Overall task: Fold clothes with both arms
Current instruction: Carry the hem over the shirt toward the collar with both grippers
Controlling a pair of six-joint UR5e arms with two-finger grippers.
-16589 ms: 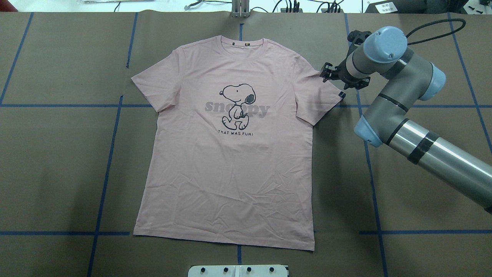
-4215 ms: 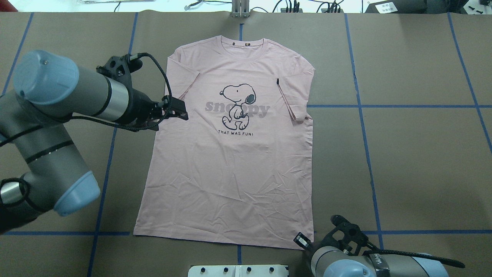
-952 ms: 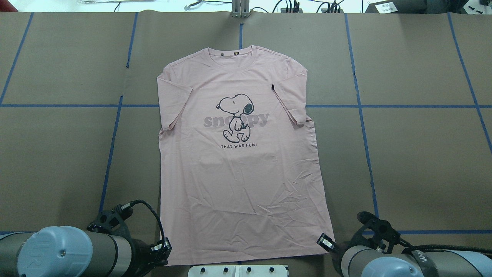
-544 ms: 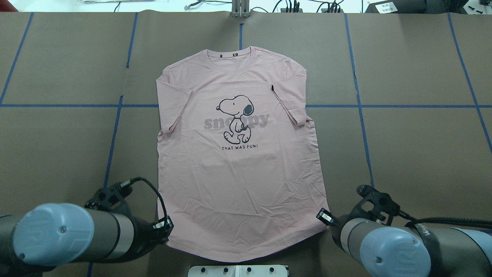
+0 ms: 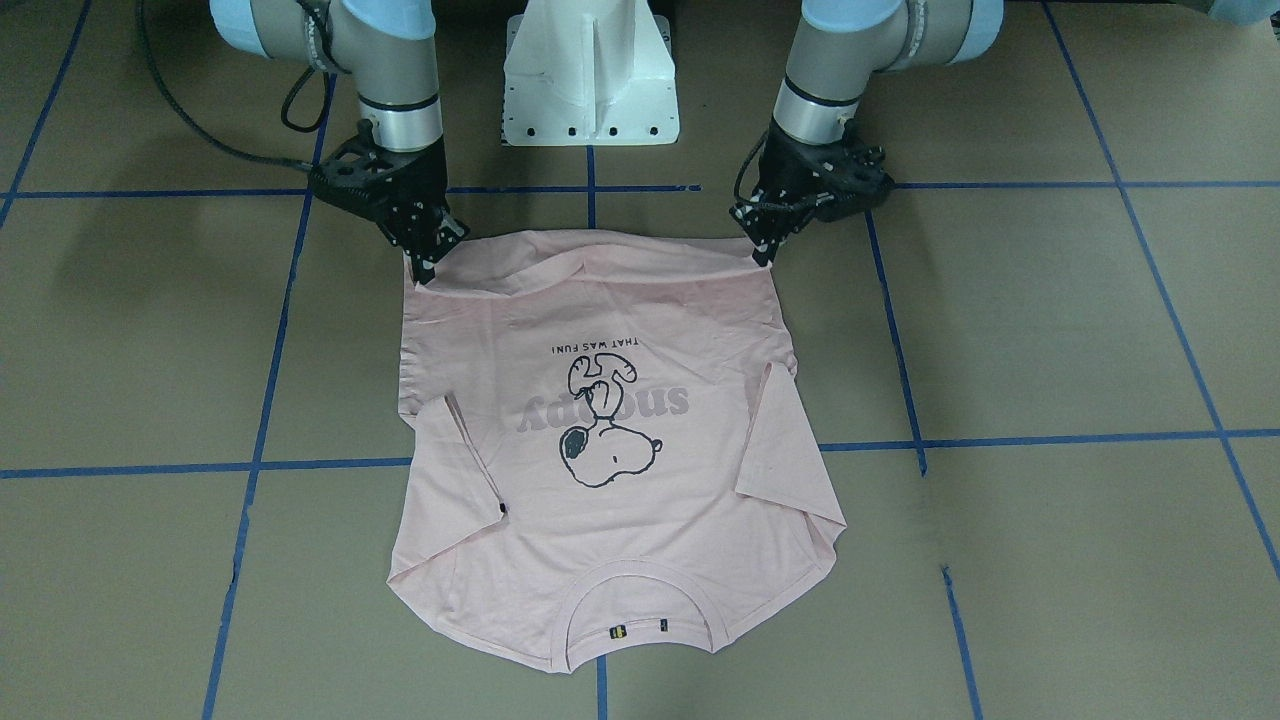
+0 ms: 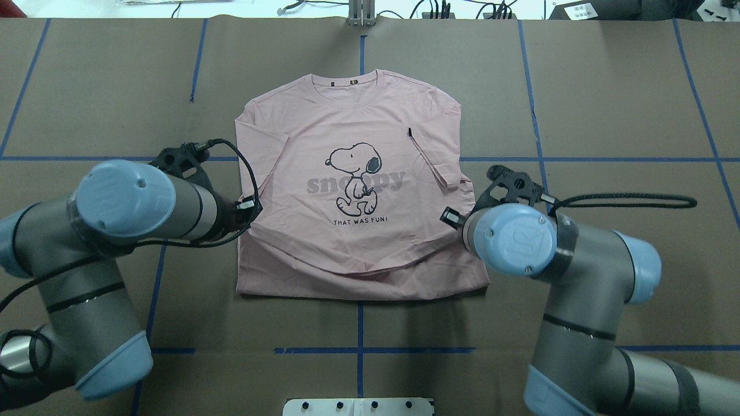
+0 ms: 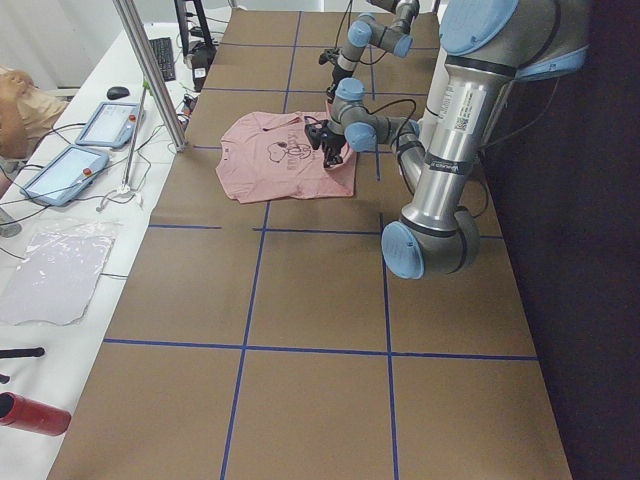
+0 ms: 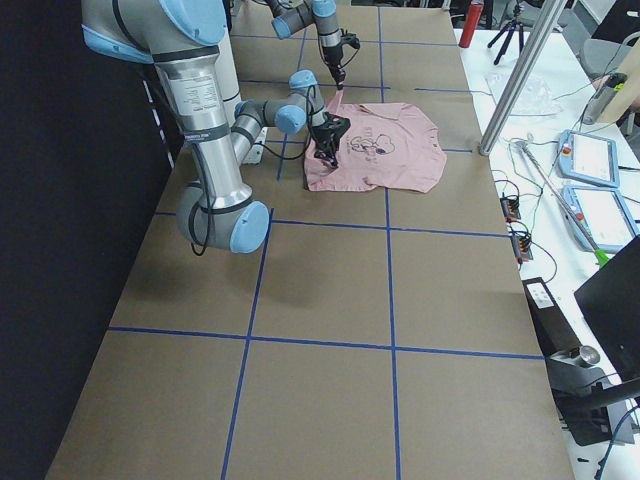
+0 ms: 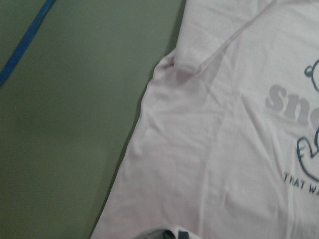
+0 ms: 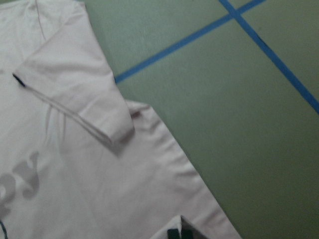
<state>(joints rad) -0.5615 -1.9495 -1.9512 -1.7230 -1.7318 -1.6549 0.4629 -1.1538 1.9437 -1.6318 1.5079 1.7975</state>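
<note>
The pale pink T-shirt (image 6: 358,115) lies face up on the table, both sleeves folded in over the front, collar at the far side. Its lower part is lifted and doubled over, with a fold line near the robot's side (image 6: 358,292). My left gripper (image 6: 250,207) is shut on the left hem corner, and my right gripper (image 6: 448,216) is shut on the right hem corner. Both hold the hem just above the shirt, below the "THAT WAS FUN!" print. In the front-facing view the left gripper (image 5: 765,252) and right gripper (image 5: 424,268) pinch the raised hem of the shirt (image 5: 620,500).
The table is covered in brown paper with blue tape lines (image 6: 537,159). The white pedestal base (image 5: 590,70) stands at the robot's edge. A metal post (image 6: 361,14) stands at the far edge. Tablets (image 7: 105,125) and cables lie on a side bench beyond it.
Both grippers have lifted the hem corners from the near edge and carried them toward the collar. The shirt's lower part now doubles over itself.
</note>
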